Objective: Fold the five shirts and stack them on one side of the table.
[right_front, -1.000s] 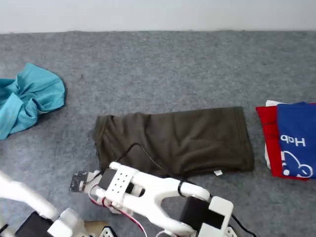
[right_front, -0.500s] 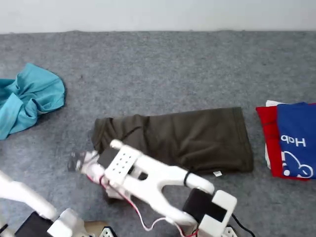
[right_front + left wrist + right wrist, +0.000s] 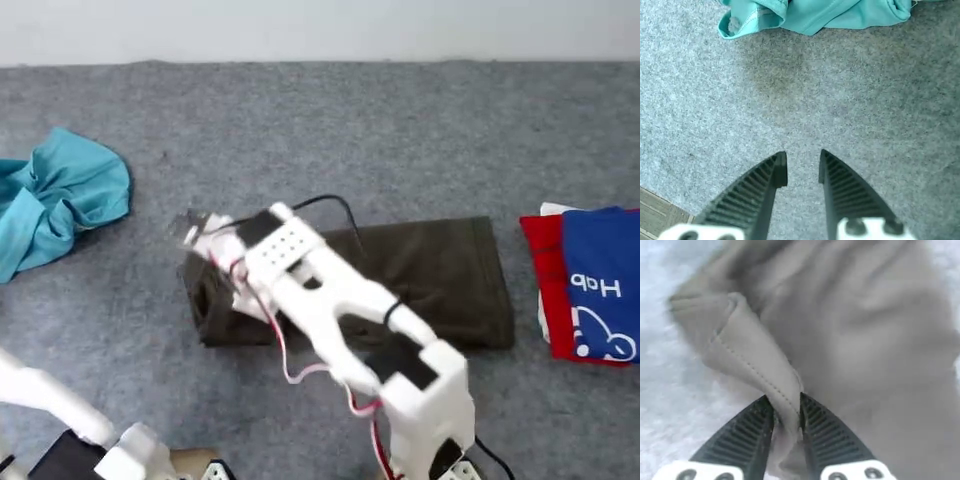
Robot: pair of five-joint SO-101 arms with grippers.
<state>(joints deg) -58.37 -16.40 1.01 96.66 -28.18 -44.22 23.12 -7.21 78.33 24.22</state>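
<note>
A dark olive shirt (image 3: 440, 280) lies in the middle of the grey table. My right gripper (image 3: 232, 268) is shut on the shirt's left edge, lifted over the garment; the right wrist view shows a hemmed fold of olive shirt (image 3: 760, 370) pinched between the fingers of my right gripper (image 3: 786, 412). A crumpled teal shirt (image 3: 55, 200) lies at the far left, and its teal shirt edge (image 3: 815, 15) appears beyond my left gripper (image 3: 802, 167), which hangs open over bare carpet. Red and blue folded shirts (image 3: 590, 285) are stacked at the right edge.
Grey carpet-like table cover (image 3: 330, 130) stretches to a white wall at the back. The left arm's white base (image 3: 60, 420) sits at the near left corner. A wooden strip (image 3: 655, 215) shows at the cover's edge in the left wrist view.
My right arm has swung from the near edge up and toward the back, carrying the olive shirt's left edge over the garment. The left arm has stayed put.
</note>
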